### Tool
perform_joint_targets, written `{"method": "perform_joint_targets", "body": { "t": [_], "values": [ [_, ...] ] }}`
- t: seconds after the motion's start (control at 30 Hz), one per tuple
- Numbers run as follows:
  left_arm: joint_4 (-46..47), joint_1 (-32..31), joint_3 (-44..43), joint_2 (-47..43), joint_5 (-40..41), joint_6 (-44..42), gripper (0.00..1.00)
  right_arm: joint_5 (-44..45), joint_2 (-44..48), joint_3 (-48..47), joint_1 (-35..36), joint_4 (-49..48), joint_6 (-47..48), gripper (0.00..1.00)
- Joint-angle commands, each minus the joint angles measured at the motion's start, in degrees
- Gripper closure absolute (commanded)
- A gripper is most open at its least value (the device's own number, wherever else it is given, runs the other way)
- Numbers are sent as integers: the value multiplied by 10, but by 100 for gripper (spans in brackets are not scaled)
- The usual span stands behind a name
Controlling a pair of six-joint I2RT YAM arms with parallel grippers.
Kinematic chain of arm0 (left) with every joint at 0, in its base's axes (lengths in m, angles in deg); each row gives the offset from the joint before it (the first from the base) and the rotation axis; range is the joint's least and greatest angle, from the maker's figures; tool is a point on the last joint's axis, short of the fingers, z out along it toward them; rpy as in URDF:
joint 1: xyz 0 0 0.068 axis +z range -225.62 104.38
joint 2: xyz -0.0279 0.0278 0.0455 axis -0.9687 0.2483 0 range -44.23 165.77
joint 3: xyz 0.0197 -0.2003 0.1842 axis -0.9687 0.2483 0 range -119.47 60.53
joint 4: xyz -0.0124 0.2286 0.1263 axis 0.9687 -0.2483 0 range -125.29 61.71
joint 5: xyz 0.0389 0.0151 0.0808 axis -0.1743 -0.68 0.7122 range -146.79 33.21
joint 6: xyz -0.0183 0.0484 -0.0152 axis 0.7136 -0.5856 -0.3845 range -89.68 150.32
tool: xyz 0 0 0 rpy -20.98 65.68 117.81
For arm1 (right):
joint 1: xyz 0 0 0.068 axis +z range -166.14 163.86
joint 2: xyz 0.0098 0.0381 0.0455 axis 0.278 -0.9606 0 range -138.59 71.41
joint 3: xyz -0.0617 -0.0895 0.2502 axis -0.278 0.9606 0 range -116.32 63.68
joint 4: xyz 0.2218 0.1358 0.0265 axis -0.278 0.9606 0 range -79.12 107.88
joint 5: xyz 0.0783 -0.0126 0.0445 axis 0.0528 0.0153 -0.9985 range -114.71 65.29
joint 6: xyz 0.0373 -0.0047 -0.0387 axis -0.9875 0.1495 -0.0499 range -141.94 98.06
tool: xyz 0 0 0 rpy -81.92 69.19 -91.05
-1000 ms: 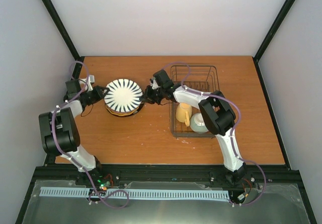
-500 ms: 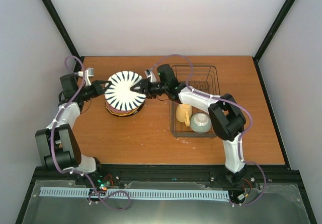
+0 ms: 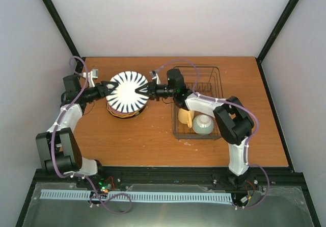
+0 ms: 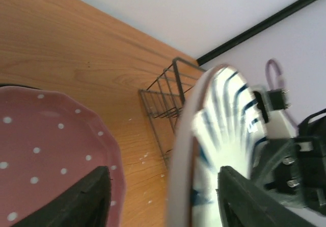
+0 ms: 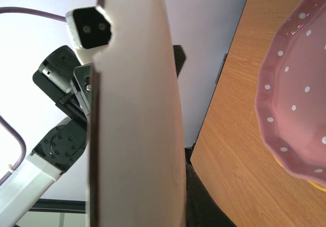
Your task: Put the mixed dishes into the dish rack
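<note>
Right pincer [image 3: 141,90] reads as clenched on the white plate with black radial stripes [image 3: 126,92], reaching in over its right rim. Plate is tilted up off the stack, over the far-left part of the worktop [image 3: 153,140]. Left pincer [image 3: 109,88] sits at the plate's left rim, released: jaws stand wide, one finger [image 4: 86,200] well clear of the rim.

Step in hand, my read: carry the plate right to the dish rack [image 3: 213,75] just right of the worktop's centre and slot it edge-down between dividers. To do it well, left backs straight out toward the left edge, no rim snag. Right turns the plate upright and aims for the rack's far half, since pale yellow mug [image 3: 185,116] and pale green bowl [image 3: 203,124] fill the near half.

Top view shows rack load and both pincers at the plate's rims. Left wrist view shows the jaw gap and the pink speckled plate [image 4: 51,153] below. Right wrist view gives the plate edge-on, own fingers mostly hidden.
</note>
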Motion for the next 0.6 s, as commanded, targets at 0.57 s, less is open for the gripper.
{"method": "perform_joint_targets", "body": {
  "t": [0.57],
  "values": [
    [-79, -4, 8, -271, 392, -84, 0, 744, 374, -43, 11, 611, 349, 97]
  ]
}}
